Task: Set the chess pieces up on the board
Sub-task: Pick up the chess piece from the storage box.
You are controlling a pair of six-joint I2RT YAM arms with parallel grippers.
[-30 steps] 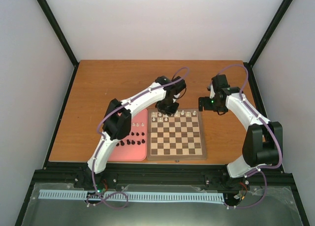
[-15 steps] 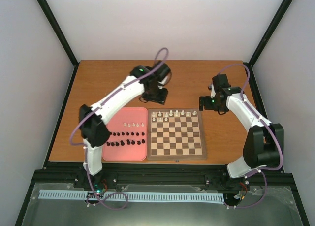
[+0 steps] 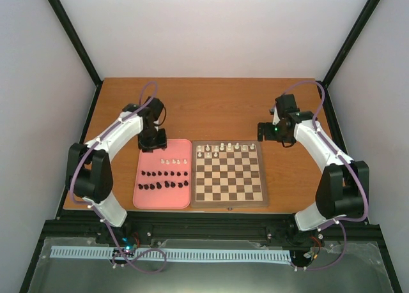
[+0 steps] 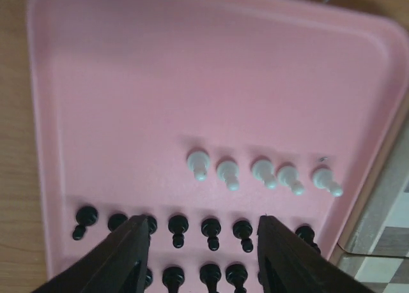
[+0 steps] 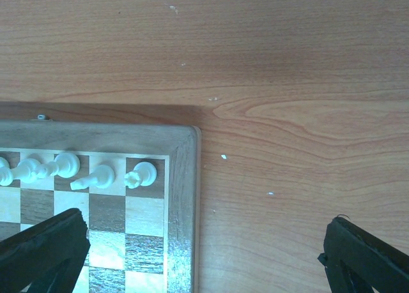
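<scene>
Left gripper [image 3: 153,140] hangs over the far edge of the tray [image 3: 163,198]. On my wrist view its fingers [image 4: 128,258] stand partly apart, nothing between them. Right gripper [image 3: 265,132] sits over the table just off the far right corner of the board [image 3: 229,205], fingers [image 5: 45,248] spread wide, empty. White pieces [image 3: 223,147] line the board's far edge. On the tray: five whites [image 4: 262,172] in a row, blacks [image 3: 166,180] in two rows nearer me
</scene>
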